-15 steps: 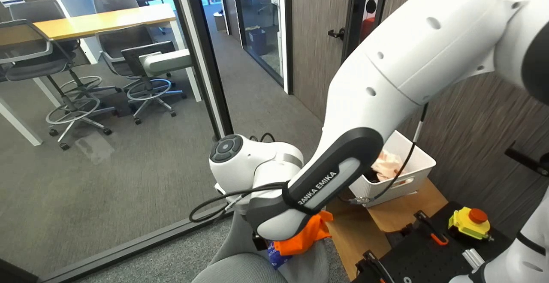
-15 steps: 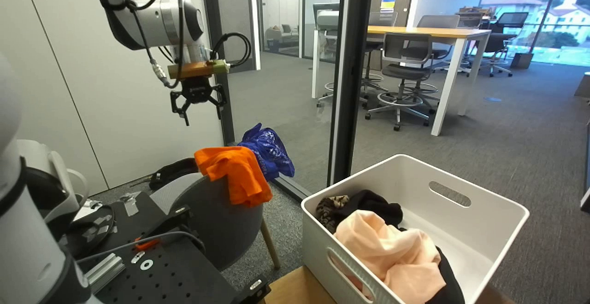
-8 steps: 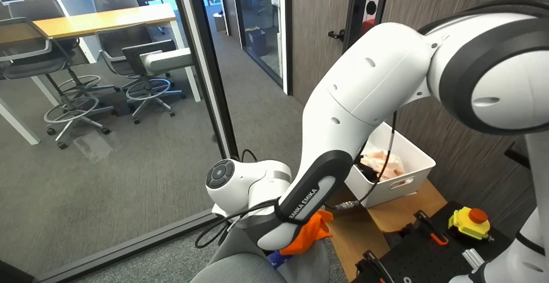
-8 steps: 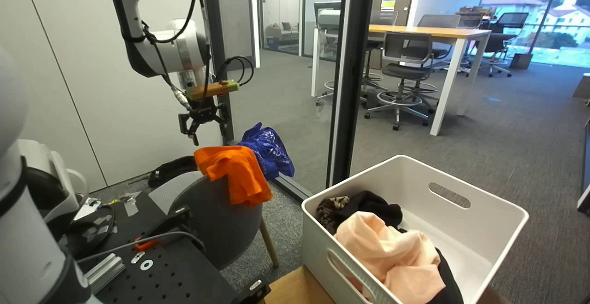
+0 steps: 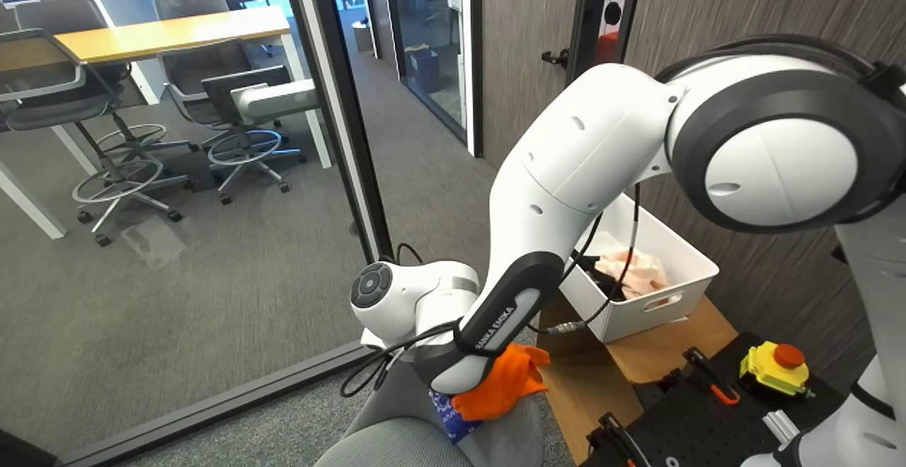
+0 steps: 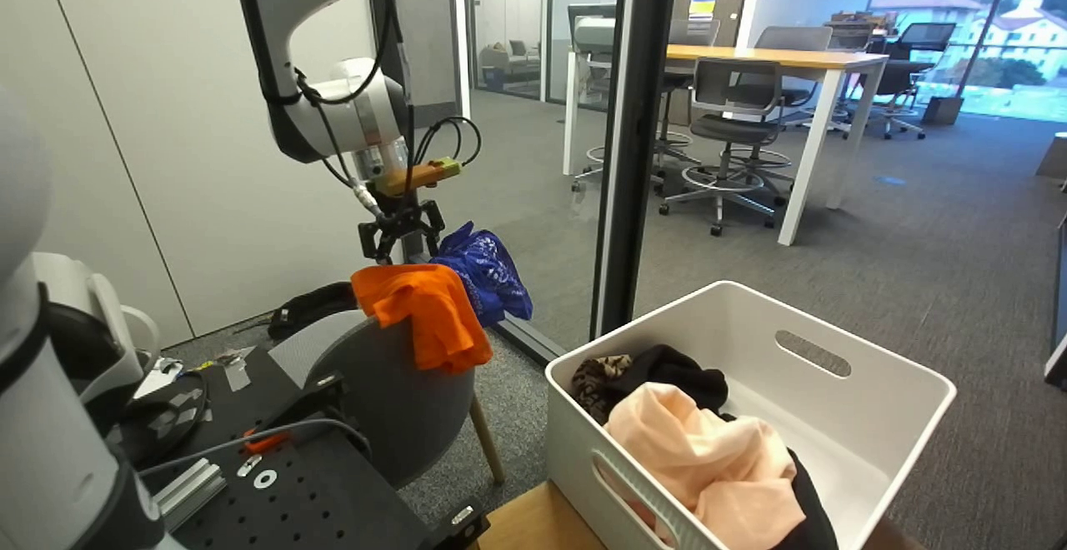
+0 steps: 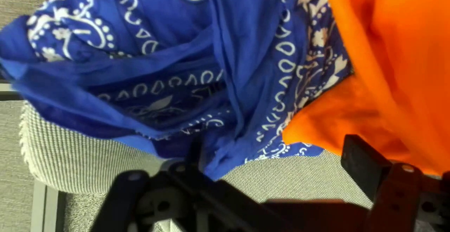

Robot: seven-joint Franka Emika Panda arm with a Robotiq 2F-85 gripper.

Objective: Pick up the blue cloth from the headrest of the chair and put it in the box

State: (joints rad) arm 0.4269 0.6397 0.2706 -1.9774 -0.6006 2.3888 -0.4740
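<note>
Tool (image 6: 408, 255), its fingers spread apart, hangs over the gray chair's backrest (image 6: 392, 417); whether it touches cloth cannot be told. Rightward, orange cloth (image 6: 429, 317) drapes that backrest, overlapping the blue paisley bandana (image 6: 488, 271), also draped there. Farthest right, a white plastic box (image 6: 750, 342) holds peach cloth (image 6: 700, 450) and black fabric (image 6: 671, 375).

- Chair (image 6: 400, 429): bandana (image 6: 492, 275) and second cloth (image 6: 429, 317) both over its backrest (image 6: 375, 365).
- Wrist view: second cloth at right, overlapping bandana's edge.
- Gripper (image 6: 408, 257): above backrest; behind second cloth in an exterior view.
- Box (image 6: 571, 450): right of chair in that view; fabric pile (image 6: 708, 458) inside.
- Box stands on tabletop (image 5: 651, 361); in an exterior view, pegboard (image 5: 711, 435) lies in front of it, with stop button (image 5: 775, 369) on top.
</note>
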